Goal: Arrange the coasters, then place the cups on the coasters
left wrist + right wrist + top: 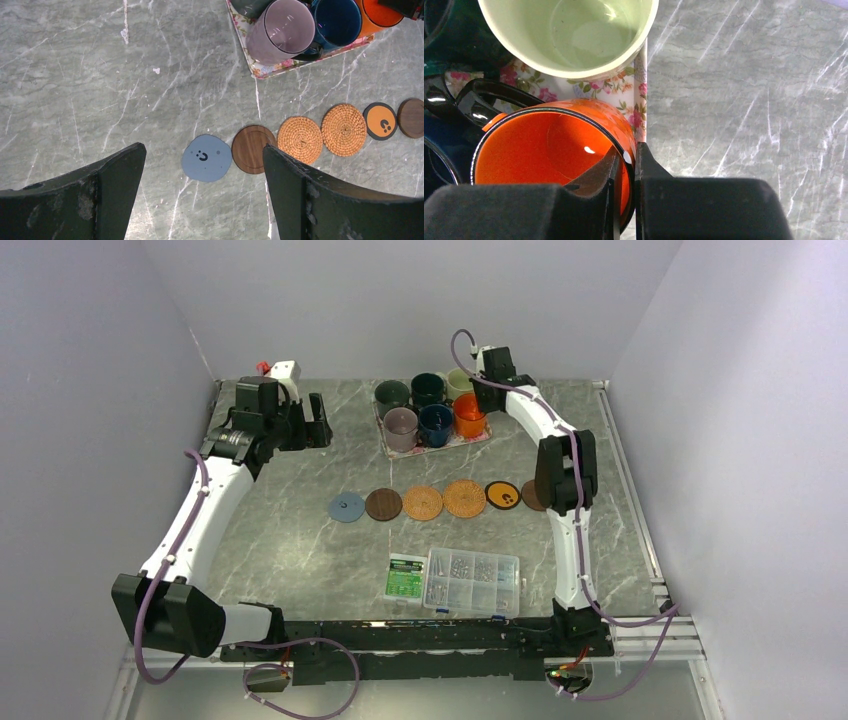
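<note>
I work on a grey marbled surface (290,540) walled in by pale lilac panels at the back and both sides, with a metal rail (628,480) along its right edge. My right fingers (616,170) are pinched shut on the wall of the orange cup (549,145), one finger inside the rim and one outside, on the side nearest the bare stone. That cup stands at the near right corner of the floral tray (640,90), its handle touching the navy cup (435,423), the pale green cup (569,30) just behind it. The mauve cup (401,427), the grey-green cup (391,395) and the teal cup (427,388) fill the rest of the tray. My left fingers (312,428) are spread wide with nothing between them, raised over the surface left of the tray. Nearer me the coasters lie in one row, none carrying a cup: light blue coaster (206,157), dark brown coaster (253,149), two woven coasters (299,139), the black and orange coaster (381,121), and a second brown coaster (411,117), partly behind my right arm from above. Bare stone runs between tray and row, and to the tray's right. A clear screw box (472,581) and a green card (404,577) sit by the near edge.
</note>
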